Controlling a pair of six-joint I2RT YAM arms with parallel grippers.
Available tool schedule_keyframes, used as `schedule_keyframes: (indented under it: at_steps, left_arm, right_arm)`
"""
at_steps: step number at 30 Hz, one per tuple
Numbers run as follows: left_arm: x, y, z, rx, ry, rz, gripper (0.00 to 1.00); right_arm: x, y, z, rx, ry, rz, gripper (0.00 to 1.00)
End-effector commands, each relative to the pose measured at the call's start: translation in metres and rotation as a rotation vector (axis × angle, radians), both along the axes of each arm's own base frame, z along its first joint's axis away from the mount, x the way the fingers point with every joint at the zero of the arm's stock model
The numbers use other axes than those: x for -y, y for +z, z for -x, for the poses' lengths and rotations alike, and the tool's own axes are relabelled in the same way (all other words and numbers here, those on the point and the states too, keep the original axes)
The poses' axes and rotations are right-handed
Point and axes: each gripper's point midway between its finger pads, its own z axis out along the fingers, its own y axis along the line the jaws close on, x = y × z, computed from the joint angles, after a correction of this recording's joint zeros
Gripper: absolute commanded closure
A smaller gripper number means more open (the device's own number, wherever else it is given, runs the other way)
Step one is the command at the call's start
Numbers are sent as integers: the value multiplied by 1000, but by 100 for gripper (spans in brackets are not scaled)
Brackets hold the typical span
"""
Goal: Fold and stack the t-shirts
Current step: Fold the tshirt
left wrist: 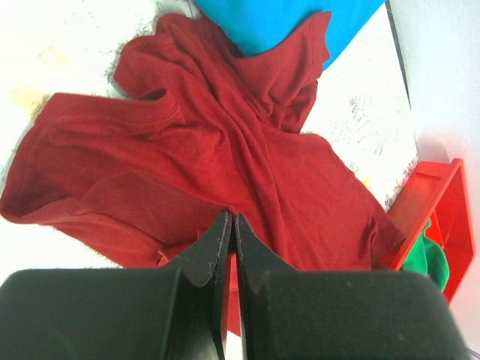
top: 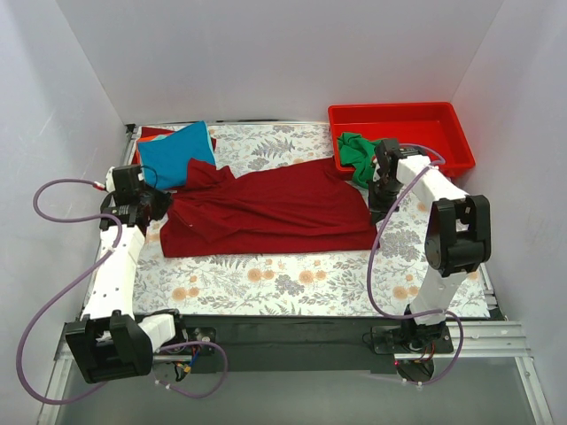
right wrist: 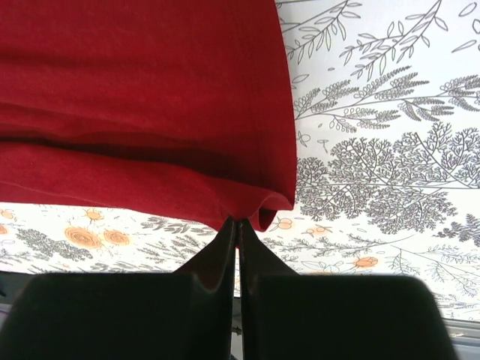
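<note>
The dark red t-shirt lies spread across the middle of the floral table cloth. The left gripper is clenched on its left edge and the right gripper on its right hem corner, probably to stretch it flat for folding. White walls enclose the place.

One dark red t-shirt, one blue t-shirt and one green t-shirt are counted, plus red and orange cloth edges, one red tray, one floral cloth and two hands, the left hand and the right hand.
</note>
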Motion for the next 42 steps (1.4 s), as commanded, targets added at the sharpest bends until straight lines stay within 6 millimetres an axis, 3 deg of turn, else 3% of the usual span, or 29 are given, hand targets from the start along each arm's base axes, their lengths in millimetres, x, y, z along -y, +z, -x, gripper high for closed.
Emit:
schedule_keyframes:
  at_steps: [1,13,21,22,23,24,25,26,28,29,32,36,42]
  left_arm:
    - [-1,3,-12,32,-28,-11,100]
    - [-5,-18,-42,2,-88,-31,100]
    - [-6,-16,-60,26,-157,-84,99]
    - [-5,-18,-63,21,-171,-80,93]
    - [-2,-19,-63,20,-191,-78,79]
    - [-2,-20,-63,16,-195,-78,66]
    - [-2,-19,-64,15,-196,-81,59]
    - [-4,-20,-63,9,-189,-86,50]
    - [-5,-22,-59,-6,-189,-93,37]
    - [-4,-22,-55,-9,-189,-92,36]
    - [0,-30,-42,-33,-195,-72,35]
    - [5,-53,-17,-113,-177,-26,35]
    - [2,-89,19,-213,-128,37,37]
  right_arm:
    - [-1,0,-8,-6,8,-9,99]
    - [-3,-8,-23,-16,7,-14,99]
    - [-5,-5,-28,-7,4,-21,99]
    - [-5,-5,-29,-4,3,-23,99]
    - [-6,-2,-32,4,6,-32,99]
    - [-8,0,-33,11,11,-40,94]
    - [-10,2,-35,17,18,-50,89]
    - [-13,6,-36,27,26,-71,78]
    - [-15,15,-41,55,35,-82,59]
    - [-15,20,-43,73,40,-83,50]
    - [-13,29,-42,100,48,-80,42]
    - [-8,27,-30,98,60,-65,40]
    - [2,9,3,59,79,-37,42]
